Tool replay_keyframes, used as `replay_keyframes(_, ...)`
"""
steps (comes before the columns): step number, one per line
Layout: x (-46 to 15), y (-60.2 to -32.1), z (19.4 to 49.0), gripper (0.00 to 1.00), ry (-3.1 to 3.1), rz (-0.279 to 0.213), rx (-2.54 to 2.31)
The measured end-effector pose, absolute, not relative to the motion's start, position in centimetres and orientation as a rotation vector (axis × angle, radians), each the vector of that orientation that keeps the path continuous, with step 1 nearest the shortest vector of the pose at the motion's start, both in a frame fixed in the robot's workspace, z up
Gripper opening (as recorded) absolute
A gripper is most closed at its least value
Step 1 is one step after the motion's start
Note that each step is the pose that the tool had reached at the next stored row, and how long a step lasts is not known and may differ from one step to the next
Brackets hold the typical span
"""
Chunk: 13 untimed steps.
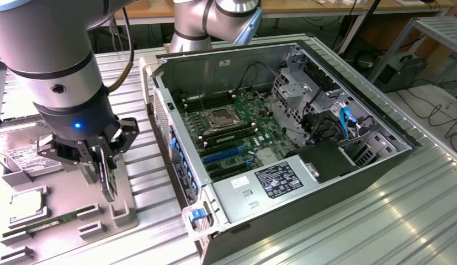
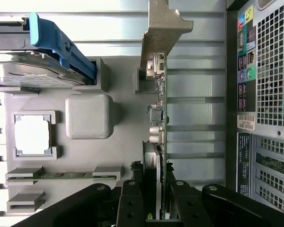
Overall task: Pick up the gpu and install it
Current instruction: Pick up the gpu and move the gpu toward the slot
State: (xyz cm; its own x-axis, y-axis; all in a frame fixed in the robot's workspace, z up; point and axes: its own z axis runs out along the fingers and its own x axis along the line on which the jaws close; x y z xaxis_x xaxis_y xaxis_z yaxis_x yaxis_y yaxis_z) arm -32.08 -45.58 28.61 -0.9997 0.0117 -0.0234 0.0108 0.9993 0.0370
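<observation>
The gpu (image 2: 163, 118) shows edge-on in the wrist view: a thin green card with a silver bracket (image 2: 164, 33) at its far end and a black round fan (image 2: 151, 163) on one face. My gripper (image 2: 156, 196) is shut on it, one black finger on each face at the fan end. In the exterior view the gripper (image 1: 102, 165) hangs over the grey fixture tray (image 1: 133, 193) at the exterior view's left, with the gpu (image 1: 107, 179) standing on edge between its fingers. Whether the card has left its grey holder I cannot tell.
The open computer case (image 1: 346, 165) lies at the exterior view's right of the tray, its motherboard and blue slots (image 1: 224, 157) exposed. The tray holds a hard drive (image 1: 22, 160) with a blue caddy (image 2: 61, 45), a CPU (image 2: 33, 135) and a RAM stick (image 2: 66, 175). The case's rear panel (image 2: 270, 94) is across a strip of table from the gpu.
</observation>
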Motion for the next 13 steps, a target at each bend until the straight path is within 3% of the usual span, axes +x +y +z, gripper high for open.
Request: replay_keyframes(13,-32.1,-45.6,29.8,0.27,3.117,0.056,0.018)
